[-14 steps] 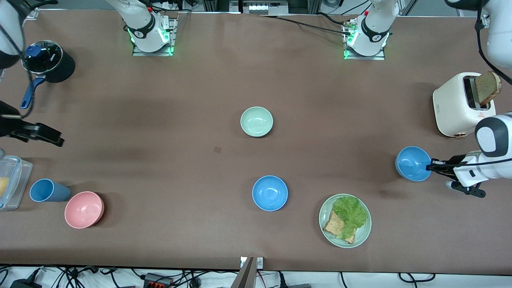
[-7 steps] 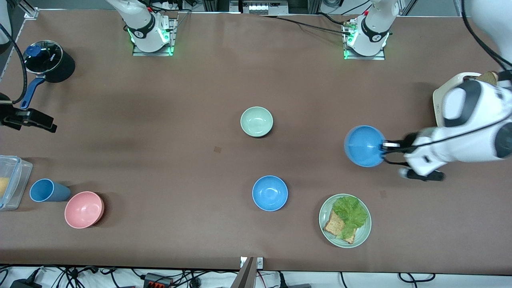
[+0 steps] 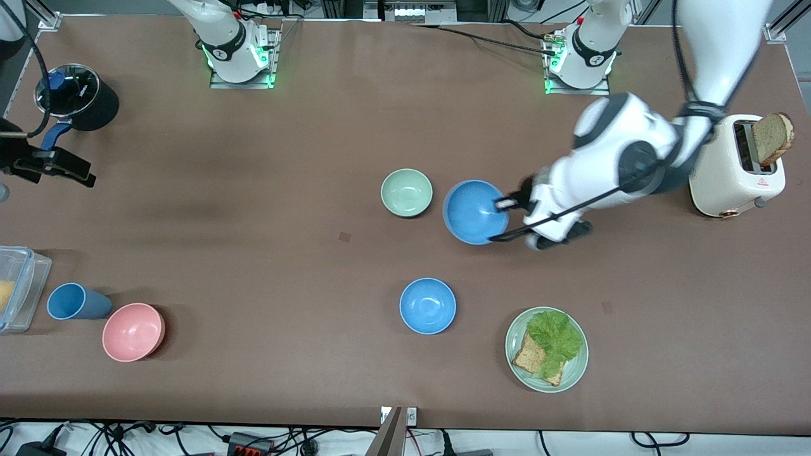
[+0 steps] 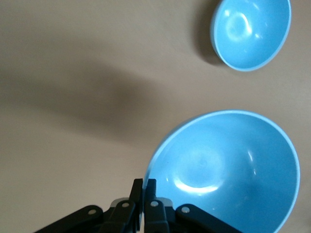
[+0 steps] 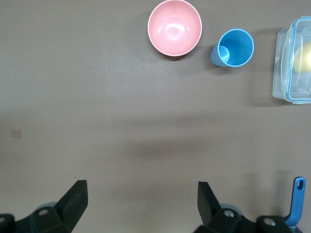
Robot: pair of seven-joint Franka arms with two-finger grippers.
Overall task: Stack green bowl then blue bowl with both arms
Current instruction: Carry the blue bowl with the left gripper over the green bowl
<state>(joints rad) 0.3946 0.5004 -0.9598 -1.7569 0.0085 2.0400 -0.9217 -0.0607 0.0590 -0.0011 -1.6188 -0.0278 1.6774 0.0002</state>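
White rounded arm shells with black joint bands, black cables alongside; each hand is dark; bases glow green.

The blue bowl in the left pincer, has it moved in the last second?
Yes. The blue bowl held by the left pincer has travelled from near the toaster toward the table's middle, now right beside the green bowl.

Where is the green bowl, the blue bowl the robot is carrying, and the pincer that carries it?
green bowl (image 3: 407,192): front view, on its inside bottom.
blue bowl (image 3: 472,211): front view, on its inside, held up beside the green bowl.
left pincer (image 3: 504,220): front view, between its fingertips at the blue bowl's rim.
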